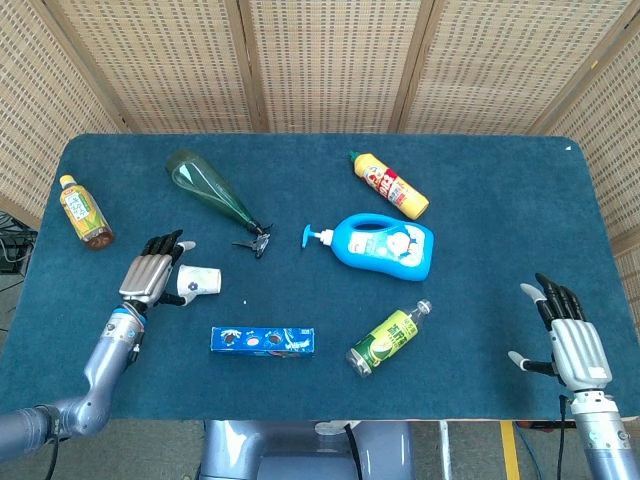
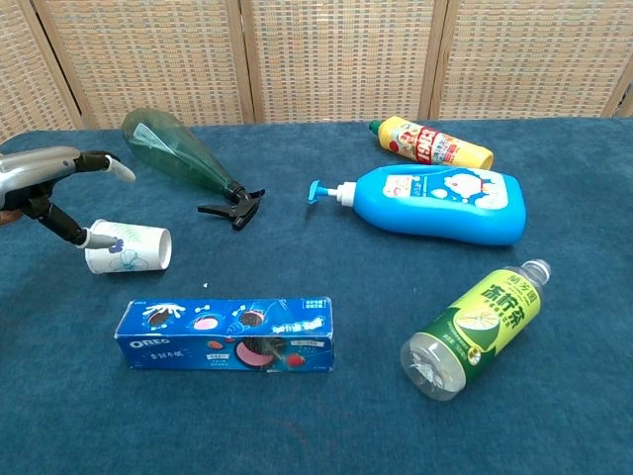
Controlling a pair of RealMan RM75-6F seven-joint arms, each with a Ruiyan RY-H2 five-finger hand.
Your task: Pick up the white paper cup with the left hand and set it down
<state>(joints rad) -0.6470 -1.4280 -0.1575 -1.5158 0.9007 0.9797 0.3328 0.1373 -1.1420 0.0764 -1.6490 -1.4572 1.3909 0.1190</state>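
Note:
The white paper cup [image 1: 201, 281] [image 2: 130, 247], printed with blue flowers, lies on its side on the blue table [image 1: 480, 200], mouth toward the left. My left hand [image 1: 148, 275] [image 2: 47, 174] is just left of it with fingers spread and raised off the cup. Only a pale grey thumb tip [image 2: 75, 235] stays near or against the cup's rim. My right hand [image 1: 571, 335] rests open at the front right edge, holding nothing, and does not show in the chest view.
A blue biscuit box [image 1: 262, 341] lies just in front of the cup. A green spray bottle [image 1: 212, 191] lies behind it, a tea bottle [image 1: 84, 211] at far left. A blue pump bottle [image 1: 382, 245], a yellow bottle [image 1: 390, 185] and a green drink bottle [image 1: 388, 340] lie further right.

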